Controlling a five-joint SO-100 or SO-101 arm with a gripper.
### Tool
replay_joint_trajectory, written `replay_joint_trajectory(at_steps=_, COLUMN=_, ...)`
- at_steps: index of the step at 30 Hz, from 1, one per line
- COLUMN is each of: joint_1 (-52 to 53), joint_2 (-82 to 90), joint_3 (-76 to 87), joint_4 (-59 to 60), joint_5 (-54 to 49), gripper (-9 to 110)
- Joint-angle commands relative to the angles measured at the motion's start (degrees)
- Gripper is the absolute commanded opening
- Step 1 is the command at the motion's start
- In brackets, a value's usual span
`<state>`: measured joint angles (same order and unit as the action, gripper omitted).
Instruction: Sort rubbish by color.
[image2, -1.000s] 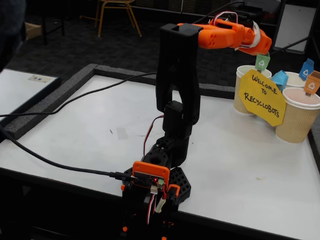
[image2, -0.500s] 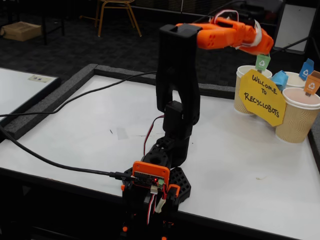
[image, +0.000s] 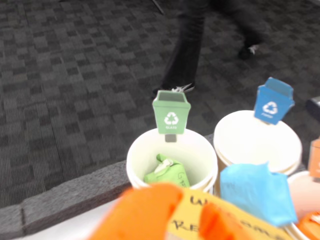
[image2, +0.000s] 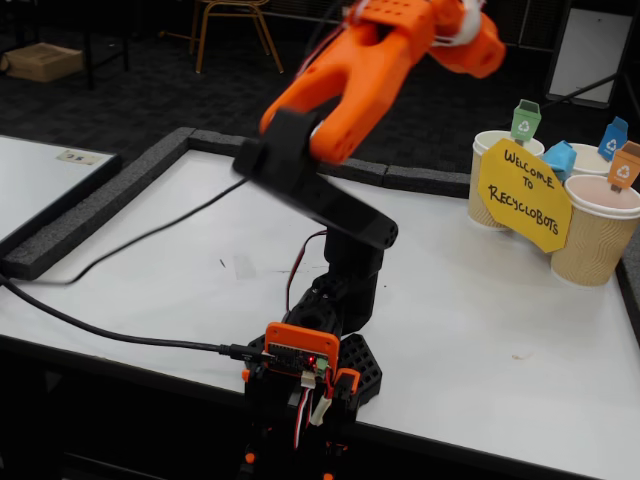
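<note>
Across the white bench (image2: 150, 260), plenty of bare surface, with everything of interest crowded into the far right corner of the fixed view. Towering over it, the black-and-orange arm (image2: 330, 120), swung high and blurred with speed, its orange end up near the top edge. Grouped beyond, three tan ribbed cups behind the yellow sign (image2: 523, 195), each cup tagged so colour meets colour: green-tagged cup (image: 172, 160), blue-tagged cup (image: 257, 142), and just a sliver of an orange-tagged cup (image: 306, 195) at the right edge of the wrist view. Down inside the green-tagged cup, the green lump (image: 167, 174), resting on the bottom — sorted, by the look of it. Perched on the rim between the blue-tagged and orange-tagged cups, the blue lump (image: 257, 192), more balanced than dropped in; probably not properly home. Peeking at the bottom right corner, a scrap of orange, possibly the orange lump, too cropped to call. Closest and blurriest, the gripper (image: 187, 220): two orange fingers with a narrow gap, jaws slightly parted, nothing between them, touching nothing visible.
</note>
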<state>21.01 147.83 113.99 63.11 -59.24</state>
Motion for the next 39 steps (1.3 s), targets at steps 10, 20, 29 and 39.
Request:
replay_joint_trajectory(at_steps=10, joint_1=1.32, joint_2=16.79, joint_3=-11.25, joint_4=26.10, joint_5=37.71, gripper=0)
replay_joint_trajectory(at_steps=20, joint_1=-3.69, joint_2=16.61, joint_3=-8.35, joint_4=25.66, joint_5=51.94, gripper=0)
replay_joint_trajectory(at_steps=29, joint_1=-10.72, joint_2=16.52, joint_3=11.51, joint_4=9.32, joint_5=56.60, gripper=0)
replay_joint_trajectory(at_steps=39, joint_1=-16.79, joint_2=16.44, joint_3=39.20, joint_4=-7.38, joint_5=56.60, gripper=0)
